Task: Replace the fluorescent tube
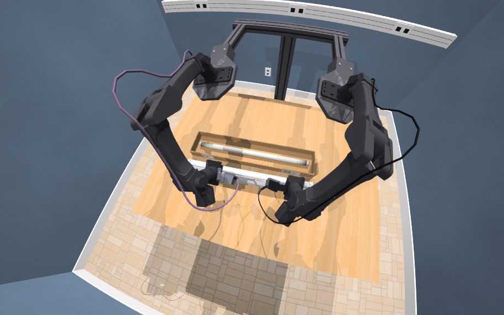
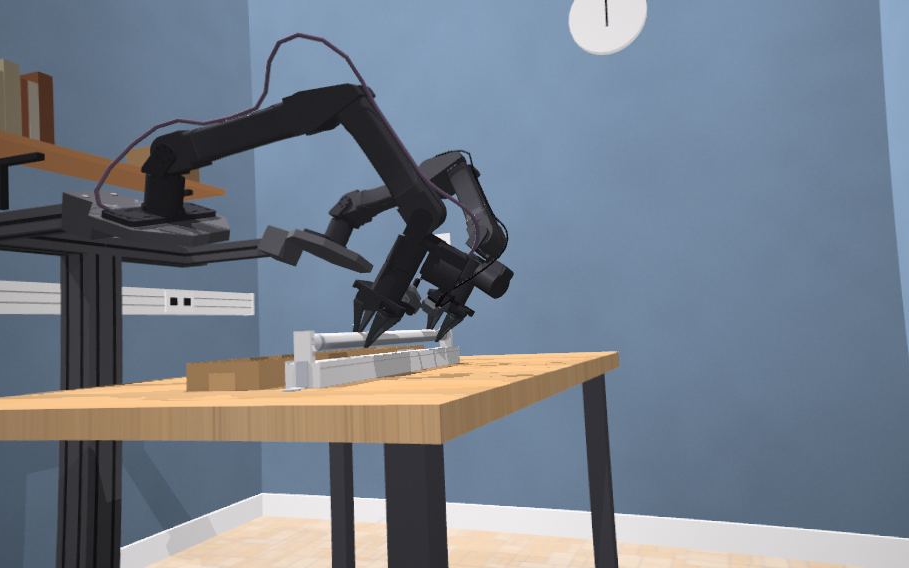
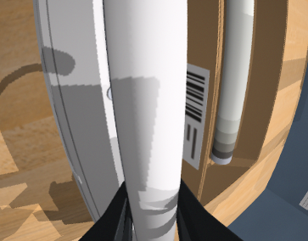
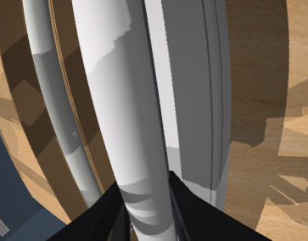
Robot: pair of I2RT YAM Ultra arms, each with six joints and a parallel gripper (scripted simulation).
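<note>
Both grippers are shut on the white LED tube point(image 1: 253, 173) point(image 2: 401, 334) point(image 3: 146, 85) point(image 4: 116, 106), which lies level along the grey light fixture point(image 2: 373, 366) point(image 3: 74, 127) point(image 4: 193, 106) at lampholder height. Its white side faces the wrist cameras. I cannot tell whether its ends are locked. My left gripper point(image 1: 290, 180) point(image 2: 447, 325) point(image 3: 152, 186) holds one end part. My right gripper point(image 1: 212, 168) point(image 2: 371, 335) point(image 4: 146, 182) holds the other. The old fluorescent tube point(image 1: 253, 153) point(image 3: 235, 85) point(image 4: 48, 85), with grey banded ends, lies flat on the floor of the brown carton point(image 1: 311, 166) point(image 2: 225, 373) point(image 3: 269, 64) point(image 4: 12, 55) just behind the fixture.
The carton sits flat on the wooden bench point(image 1: 324, 242) point(image 2: 302, 409), parallel to the fixture. A barcode label point(image 3: 196, 114) is on its near wall. The arms' cables loop over the bench in front of the fixture. The black mounting frame point(image 1: 285, 58) stands behind.
</note>
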